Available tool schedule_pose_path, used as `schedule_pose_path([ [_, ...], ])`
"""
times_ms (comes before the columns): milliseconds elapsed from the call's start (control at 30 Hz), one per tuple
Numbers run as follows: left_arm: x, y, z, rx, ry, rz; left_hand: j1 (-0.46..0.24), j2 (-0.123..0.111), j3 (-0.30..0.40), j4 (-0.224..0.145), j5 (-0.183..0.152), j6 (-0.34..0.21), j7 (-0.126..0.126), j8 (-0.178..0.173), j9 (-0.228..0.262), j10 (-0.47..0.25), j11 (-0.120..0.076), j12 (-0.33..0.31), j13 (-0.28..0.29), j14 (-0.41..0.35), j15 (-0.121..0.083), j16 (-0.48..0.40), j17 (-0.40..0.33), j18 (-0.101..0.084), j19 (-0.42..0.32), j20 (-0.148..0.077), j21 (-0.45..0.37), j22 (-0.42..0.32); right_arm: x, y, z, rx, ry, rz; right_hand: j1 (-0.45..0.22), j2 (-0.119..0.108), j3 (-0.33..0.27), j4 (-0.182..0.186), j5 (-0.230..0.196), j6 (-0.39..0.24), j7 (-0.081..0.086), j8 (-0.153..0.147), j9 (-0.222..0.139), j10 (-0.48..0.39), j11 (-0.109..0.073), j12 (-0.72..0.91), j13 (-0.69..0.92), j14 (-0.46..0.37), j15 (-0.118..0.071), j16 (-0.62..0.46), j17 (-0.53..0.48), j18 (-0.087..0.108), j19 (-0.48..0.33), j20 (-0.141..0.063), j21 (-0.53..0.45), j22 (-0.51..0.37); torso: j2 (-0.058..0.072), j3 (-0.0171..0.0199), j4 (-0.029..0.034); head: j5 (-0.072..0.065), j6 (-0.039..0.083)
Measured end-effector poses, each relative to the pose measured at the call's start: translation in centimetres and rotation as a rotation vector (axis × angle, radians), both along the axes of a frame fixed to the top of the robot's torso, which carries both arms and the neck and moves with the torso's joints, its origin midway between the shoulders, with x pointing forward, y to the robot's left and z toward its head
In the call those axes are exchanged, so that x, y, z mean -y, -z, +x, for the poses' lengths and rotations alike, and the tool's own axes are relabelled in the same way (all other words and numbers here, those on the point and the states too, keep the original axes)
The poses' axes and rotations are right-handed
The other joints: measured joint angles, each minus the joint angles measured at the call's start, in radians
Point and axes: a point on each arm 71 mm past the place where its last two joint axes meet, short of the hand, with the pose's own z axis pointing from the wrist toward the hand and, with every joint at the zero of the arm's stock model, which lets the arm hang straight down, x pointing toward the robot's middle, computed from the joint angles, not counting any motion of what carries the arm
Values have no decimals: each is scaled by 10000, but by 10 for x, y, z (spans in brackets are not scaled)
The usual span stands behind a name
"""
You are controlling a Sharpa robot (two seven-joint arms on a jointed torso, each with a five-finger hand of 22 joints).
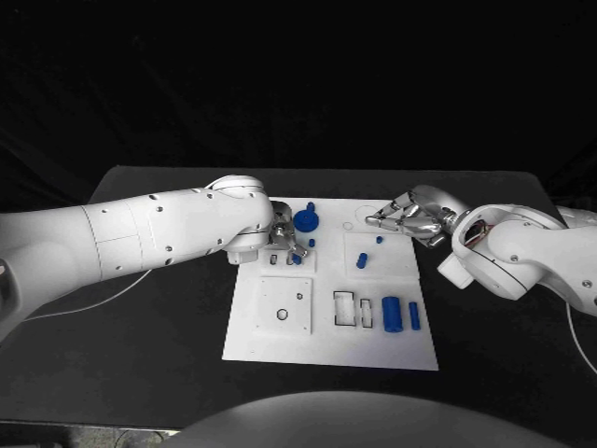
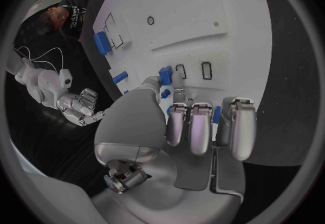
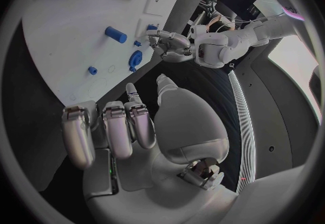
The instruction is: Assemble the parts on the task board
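**Small blue part pinched at the task board's far left**

Small blue block, short and squarish, pinched at the fingertips of the left hand, right over two dark-outlined rectangular slots near the far left of the white task board. Lies directly beneath that hand, touching the fingers; long axis too small to tell. Probably about to be seated in a slot just beside it.

On the same flat, matte white plate: a round blue gear-like disc just beside the left hand, a short blue peg mid-board, a stubby blue cylinder and a thin blue bar near the front right, lying lengthwise front to back. Empty outlined slots beside them, a circular recess front left.

Right hand, silver and smooth, hovering over the far right corner, fingers curled, apparently holding nothing. Clearly farther from the pinched block than the left.

Black table all round.
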Motion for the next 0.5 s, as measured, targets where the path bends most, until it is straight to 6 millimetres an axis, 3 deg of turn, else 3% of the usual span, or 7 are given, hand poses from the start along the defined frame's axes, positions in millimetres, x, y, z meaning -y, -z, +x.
schedule_pose_path([
  [167, 0, 0, 0, -26, 2, -59, 426, -85, 183, -34, 199, 0, 0, -96, 87, -36, -36, 0, 0, -36, -36, 0, -1, -1, 0, 0, 0, 0, 1, 0, 0, -6, 25, -47, 51, 51, 28, -28, 0, 0, 0, 0, 0, 0, 0, 0, 0, 0, 0, 0, 0, 0, 0, 0, 0, -1, 0, 0, 2, -9, -4],
  [500, -4, 0, 1, -71, -116, -227, 1314, -362, 652, -75, 997, 113, -77, -267, 294, 0, -71, 0, -1, 2, -73, 0, -2, 0, 36, -36, 0, 0, 2, 2, 0, -45, 83, -113, 90, 12, 28, -28, 0, 0, 0, 0, -1, 0, 0, 0, 0, 0, 0, 0, 8, 0, 0, 0, 0, -2, 0, 0, 3, -18, -28],
])
